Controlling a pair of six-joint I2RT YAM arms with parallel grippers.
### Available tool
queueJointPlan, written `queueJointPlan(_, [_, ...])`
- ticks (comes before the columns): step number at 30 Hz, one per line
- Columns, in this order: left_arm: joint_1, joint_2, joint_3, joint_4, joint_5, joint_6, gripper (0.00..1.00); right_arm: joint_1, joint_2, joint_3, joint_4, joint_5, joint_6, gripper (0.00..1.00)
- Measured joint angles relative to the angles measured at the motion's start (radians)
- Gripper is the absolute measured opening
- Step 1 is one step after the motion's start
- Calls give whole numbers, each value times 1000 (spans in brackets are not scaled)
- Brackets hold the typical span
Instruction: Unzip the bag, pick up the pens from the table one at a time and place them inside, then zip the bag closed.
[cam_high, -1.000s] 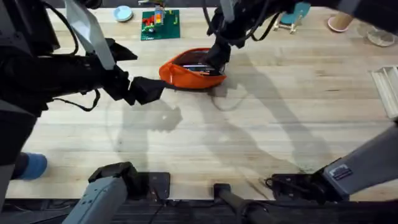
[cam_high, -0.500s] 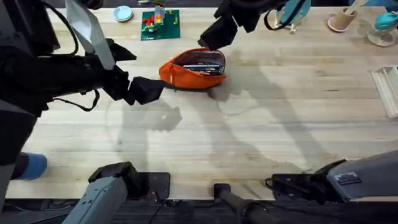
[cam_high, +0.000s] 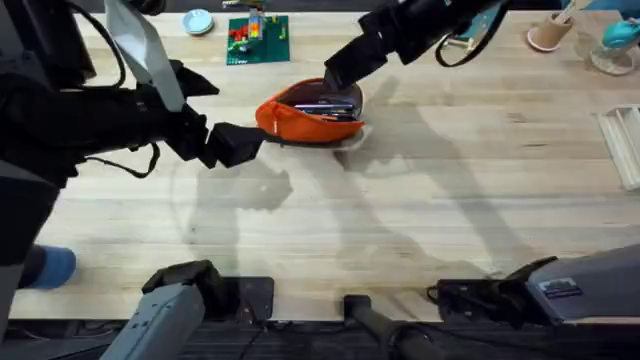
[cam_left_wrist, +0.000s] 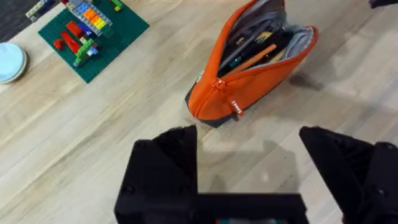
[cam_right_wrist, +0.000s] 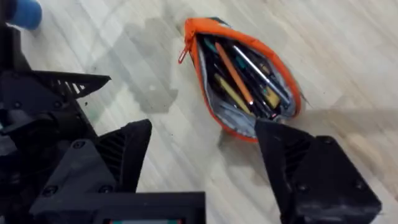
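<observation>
The orange bag lies unzipped on the table with its mouth wide. Several pens lie inside it, among them an orange pen and a dark one with silver. The left wrist view shows the bag, the pens and the zipper pull at the bag's near end. My left gripper is open just left of that end, touching nothing. Open and holding nothing, my right gripper hovers above the bag, over its far edge.
A green brick baseplate and a pale blue dish sit at the back left. Cups stand at the back right, and a white rack lies at the right edge. A blue object is at the near left.
My right gripper has come up out of the bag's mouth and now hovers over its far edge. The left arm and the bag have stayed put.
</observation>
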Motion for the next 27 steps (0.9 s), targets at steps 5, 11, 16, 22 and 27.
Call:
queueJointPlan(5, [69,0,0,-23,66,56,991,0,0,0,-2,0,9,996])
queueJointPlan(11, [261,0,0,-66,203,172,990,0,0,0,-1,0,10,996])
queueJointPlan(16, [377,6,0,-94,278,272,990,0,0,0,1,0,53,996])
queueJointPlan(22, [436,104,8,-118,337,396,990,0,0,0,1,-1,172,996])
queueJointPlan(27, [452,236,97,-250,346,549,991,10,0,0,1,-1,252,996])
